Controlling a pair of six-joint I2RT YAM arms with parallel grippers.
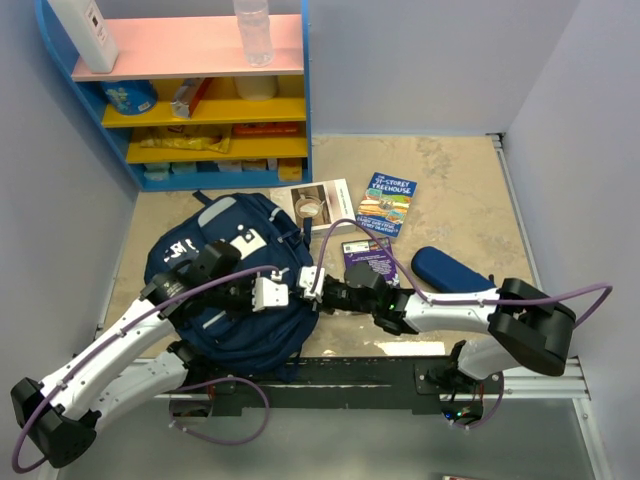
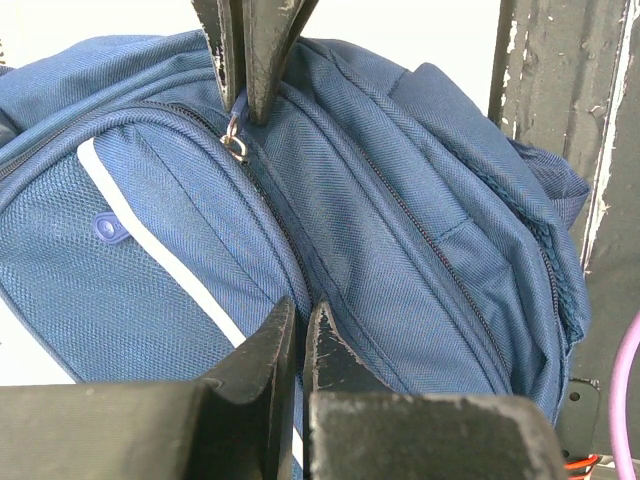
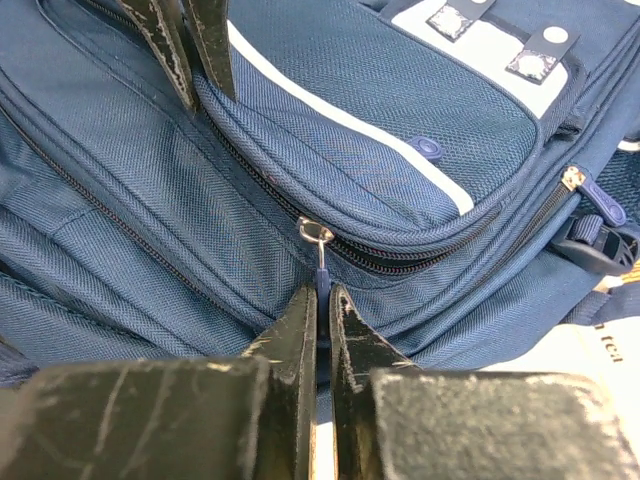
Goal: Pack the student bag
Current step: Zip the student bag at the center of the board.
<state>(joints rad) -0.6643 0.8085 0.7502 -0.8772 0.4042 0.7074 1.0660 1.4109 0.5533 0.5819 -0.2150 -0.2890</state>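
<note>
Only the wrist views show the right gripper pinching the zipper pull (blue tab). The left gripper is closed at the student bag's 3 o'clock edge. There are books toward 2 o'clock.

The table in front of me is a beige, marbled slab. At its far left corner stands a blue shelf unit, with 1 pink board on top and yellow boards below. The student bag lies on the near left part, front side up. Past its far right edge lie 3 books: a white booklet just beside the bag, the Treehouse book next to that, and a purple book nearer me. A navy pencil case lies further right, apart from them.
</note>
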